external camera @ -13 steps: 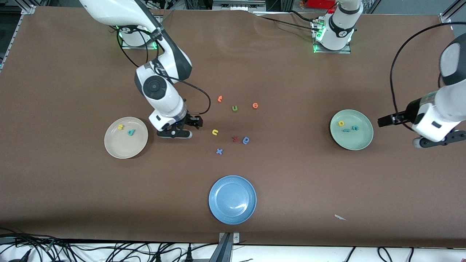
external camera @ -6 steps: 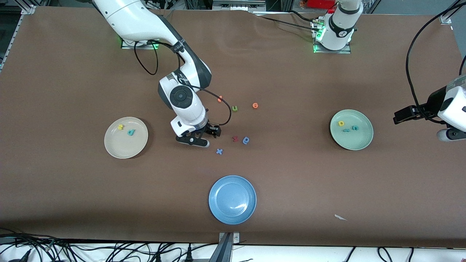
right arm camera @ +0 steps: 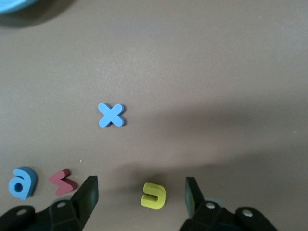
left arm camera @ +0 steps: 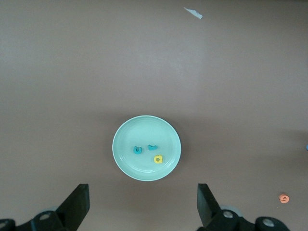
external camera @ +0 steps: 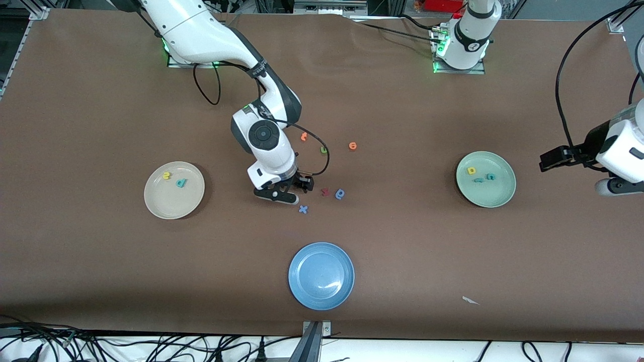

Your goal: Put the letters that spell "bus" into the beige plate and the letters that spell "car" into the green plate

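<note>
Two letters, a yellow s and teal b, lie in the beige plate. Beside that plate, the right gripper hangs with fingers apart around the yellow u. The left gripper, spread wide, waits above the green plate, which holds c, a, r.

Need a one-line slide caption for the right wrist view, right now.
Right claw open, straddling the yellow u on the table, blue x nearby.

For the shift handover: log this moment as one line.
right gripper: jaws open, over yellow u | left gripper: jaws open, waiting by green plate, c-a-r in | beige plate: s, b in
</note>
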`<state>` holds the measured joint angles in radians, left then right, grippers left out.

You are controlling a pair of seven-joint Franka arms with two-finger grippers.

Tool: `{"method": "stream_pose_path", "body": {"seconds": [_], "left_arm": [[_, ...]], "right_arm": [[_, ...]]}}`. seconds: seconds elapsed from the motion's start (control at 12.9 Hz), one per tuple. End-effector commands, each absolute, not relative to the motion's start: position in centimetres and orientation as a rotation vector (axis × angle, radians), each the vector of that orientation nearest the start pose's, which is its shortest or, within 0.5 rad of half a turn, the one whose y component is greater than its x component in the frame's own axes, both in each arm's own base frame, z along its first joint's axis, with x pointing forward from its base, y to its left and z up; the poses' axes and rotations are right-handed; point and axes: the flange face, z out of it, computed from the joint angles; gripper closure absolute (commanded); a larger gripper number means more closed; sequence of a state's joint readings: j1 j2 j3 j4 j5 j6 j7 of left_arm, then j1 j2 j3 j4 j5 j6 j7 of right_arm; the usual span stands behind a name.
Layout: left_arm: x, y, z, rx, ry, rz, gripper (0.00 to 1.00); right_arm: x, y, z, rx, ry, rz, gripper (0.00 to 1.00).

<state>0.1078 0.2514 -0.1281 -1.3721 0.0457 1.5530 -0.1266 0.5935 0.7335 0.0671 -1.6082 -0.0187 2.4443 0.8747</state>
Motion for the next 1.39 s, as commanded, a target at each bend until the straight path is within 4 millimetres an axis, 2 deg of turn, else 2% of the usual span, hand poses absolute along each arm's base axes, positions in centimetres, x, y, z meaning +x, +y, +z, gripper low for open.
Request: {"method": "stream_pose_path", "body": {"seconds": [0.0, 0.23, 0.54, 0.7, 0.85, 1.0, 1.08, 1.24, 1.31], "left_arm": [[62.1, 0.4, 56.9, -3.141, -0.119, 0.070, 0.02], [61.2, 0.8, 55.5, -3.139, -0.074, 0.007, 0.03], [61.2, 0.7, 55.9, -3.135, 0.069, 0.009, 0.00], [61.2, 0.5, 56.0, -3.143, 0.073, 0.007, 0.00], [61.3, 0.2, 56.9, -3.144, 0.050, -0.020, 0.00], [61.1, 1.0, 58.0, -3.142, 0.053, -0.053, 0.00], [60.9, 1.0, 58.7, -3.141, 0.050, -0.070, 0.00], [59.7, 0.7, 60.8, -3.135, 0.046, -0.104, 0.00], [59.0, 0.7, 61.1, -3.137, 0.062, -0.058, 0.00]], "right_arm": [[55.4, 43.6, 19.5, -3.039, 0.370, -0.087, 0.18], [54.7, 43.3, 18.6, -3.059, 0.372, -0.067, 0.18], [54.3, 43.1, 17.9, -3.068, 0.378, -0.051, 0.19], [54.1, 43.1, 17.7, -3.065, 0.377, -0.054, 0.21], [53.9, 43.1, 17.4, -3.070, 0.373, -0.050, 0.24], [53.8, 43.2, 17.4, -3.070, 0.371, -0.050, 0.29], [53.8, 43.2, 17.4, -3.070, 0.371, -0.050, 0.35], [53.8, 43.2, 17.4, -3.072, 0.368, -0.052, 0.39], [53.8, 43.2, 17.4, -3.072, 0.368, -0.052, 0.42]]}}
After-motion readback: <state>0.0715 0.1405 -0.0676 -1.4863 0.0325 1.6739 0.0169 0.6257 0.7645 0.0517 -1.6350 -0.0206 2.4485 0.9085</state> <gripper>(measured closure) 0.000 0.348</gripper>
